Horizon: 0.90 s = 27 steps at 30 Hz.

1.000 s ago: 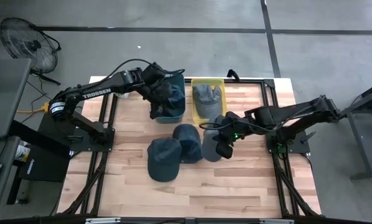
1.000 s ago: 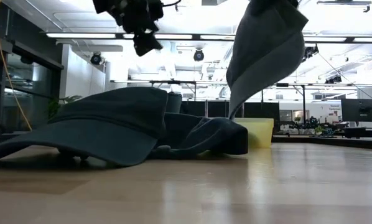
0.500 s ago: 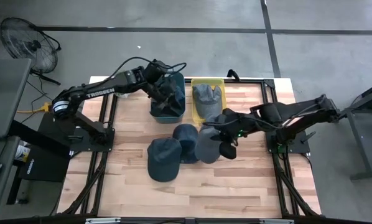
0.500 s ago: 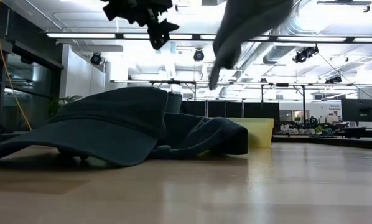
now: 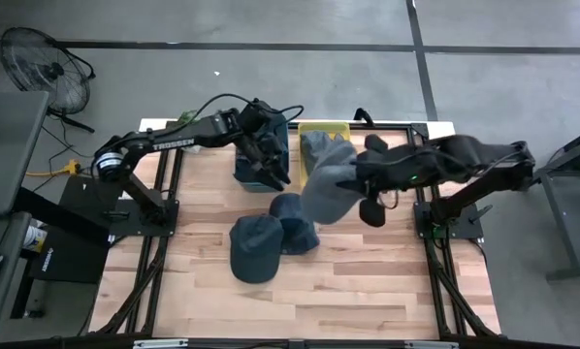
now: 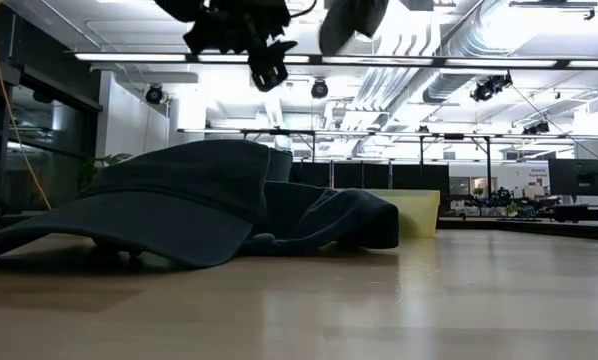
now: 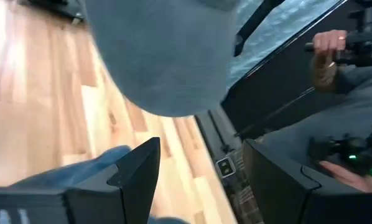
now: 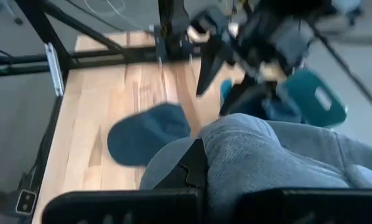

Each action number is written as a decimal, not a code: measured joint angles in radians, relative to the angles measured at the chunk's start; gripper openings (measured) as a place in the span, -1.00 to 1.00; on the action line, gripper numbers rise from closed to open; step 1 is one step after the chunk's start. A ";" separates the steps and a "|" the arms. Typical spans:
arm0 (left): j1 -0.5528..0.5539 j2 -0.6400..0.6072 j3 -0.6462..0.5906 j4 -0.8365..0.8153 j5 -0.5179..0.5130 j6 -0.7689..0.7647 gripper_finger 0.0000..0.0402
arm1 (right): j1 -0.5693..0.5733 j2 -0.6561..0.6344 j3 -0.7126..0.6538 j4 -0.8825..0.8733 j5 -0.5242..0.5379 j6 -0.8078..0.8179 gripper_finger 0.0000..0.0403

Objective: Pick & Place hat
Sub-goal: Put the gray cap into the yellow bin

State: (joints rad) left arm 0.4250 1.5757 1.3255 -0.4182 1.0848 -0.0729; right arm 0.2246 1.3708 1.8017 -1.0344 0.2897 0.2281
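Right pincer (image 5: 365, 184) clamped on grey hat (image 5: 327, 186), held aloft near yellow bin (image 5: 321, 127). Left pincer (image 5: 273, 167) apart, empty, over blue bin (image 5: 261, 178). Risk: dangling hat snagging left pincer, or slipping onto dark hats (image 5: 271, 236) on counter (image 5: 368, 281).

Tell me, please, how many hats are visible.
4: two dark hats on the table, a grey hat in the right gripper, another grey hat in the yellow bin. The blue bin may hide more.
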 joint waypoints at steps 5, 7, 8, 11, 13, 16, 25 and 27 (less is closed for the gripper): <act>-0.006 0.018 0.003 0.158 0.042 -0.097 0.12 | -0.002 0.000 0.060 0.006 -0.002 -0.068 -1.00; -0.008 0.028 0.003 0.226 0.055 -0.134 0.12 | -0.002 0.000 0.073 0.005 -0.004 -0.079 -1.00; -0.015 0.036 0.004 0.257 0.058 -0.150 0.12 | -0.002 0.000 0.076 0.004 -0.006 -0.080 -1.00; -0.018 0.045 0.001 0.298 0.058 -0.200 0.12 | -0.002 0.000 0.077 0.004 -0.013 -0.081 -1.00; -0.019 0.041 0.003 0.319 0.052 -0.205 0.12 | -0.001 0.000 0.077 0.005 -0.016 -0.081 -1.00; -0.020 0.042 0.003 0.313 0.022 -0.204 0.12 | -0.001 0.001 0.077 0.006 -0.034 -0.081 -1.00; -0.020 0.047 0.003 0.312 -0.070 -0.202 0.12 | -0.001 0.001 0.077 0.015 -0.058 -0.083 -1.00; -0.020 0.047 0.003 0.313 -0.069 -0.202 0.12 | -0.001 0.001 0.077 0.019 -0.058 -0.100 -1.00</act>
State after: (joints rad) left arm 0.4052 1.6226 1.3281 -0.1053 1.0158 -0.2752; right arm 0.2234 1.3716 1.8783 -1.0151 0.2317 0.1279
